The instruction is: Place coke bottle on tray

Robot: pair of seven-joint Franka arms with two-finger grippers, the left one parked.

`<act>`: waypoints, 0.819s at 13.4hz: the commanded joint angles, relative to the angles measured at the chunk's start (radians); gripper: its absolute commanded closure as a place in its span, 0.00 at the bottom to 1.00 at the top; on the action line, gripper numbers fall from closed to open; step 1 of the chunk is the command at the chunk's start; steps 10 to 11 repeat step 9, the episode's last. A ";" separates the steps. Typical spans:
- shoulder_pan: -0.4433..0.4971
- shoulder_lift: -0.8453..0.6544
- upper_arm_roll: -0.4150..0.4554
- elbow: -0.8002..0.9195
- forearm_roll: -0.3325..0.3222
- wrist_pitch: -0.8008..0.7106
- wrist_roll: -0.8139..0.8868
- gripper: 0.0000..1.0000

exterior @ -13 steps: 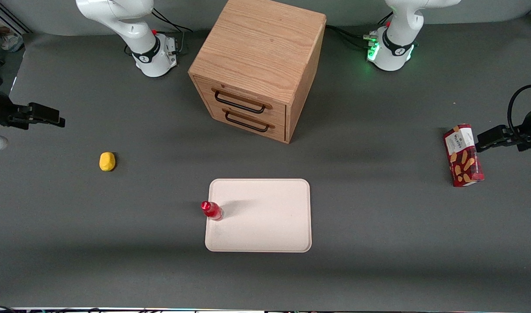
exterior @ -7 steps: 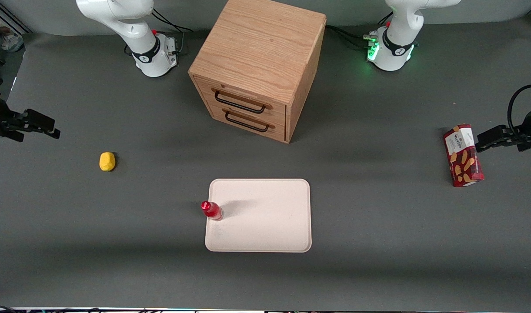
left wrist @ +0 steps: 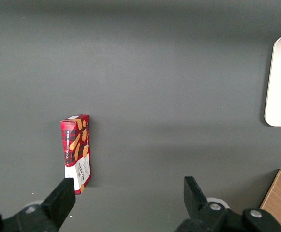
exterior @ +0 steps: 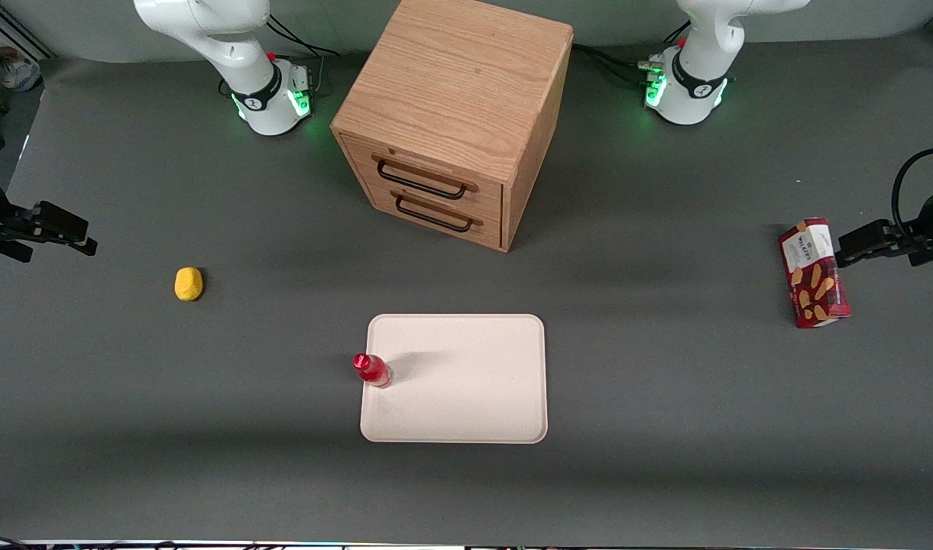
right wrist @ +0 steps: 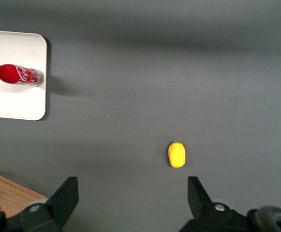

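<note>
The small red coke bottle [exterior: 372, 370] stands upright on the cream-pink tray [exterior: 466, 382], at the tray edge toward the working arm's end. In the right wrist view the bottle [right wrist: 17, 75] stands on the tray [right wrist: 14, 101] near its rim. My right gripper [exterior: 57, 227] hangs high above the table at the working arm's end, far from the tray. It is open and empty, its fingers [right wrist: 67, 193] spread wide over bare mat.
A wooden two-drawer cabinet [exterior: 455, 114] stands farther from the front camera than the tray. A yellow lump [exterior: 189, 283] lies between my gripper and the tray, and is also seen in the right wrist view [right wrist: 177, 154]. A red snack box [exterior: 814, 273] lies at the parked arm's end.
My right gripper has drifted farther toward the working arm's end of the table and a little nearer the camera. The bottle stays on the tray.
</note>
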 commanded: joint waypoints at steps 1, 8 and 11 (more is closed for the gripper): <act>-0.003 -0.021 0.009 -0.001 -0.029 0.012 -0.013 0.00; -0.006 -0.024 0.009 -0.004 -0.022 0.009 -0.016 0.00; -0.006 -0.024 0.009 -0.004 -0.022 0.007 -0.018 0.00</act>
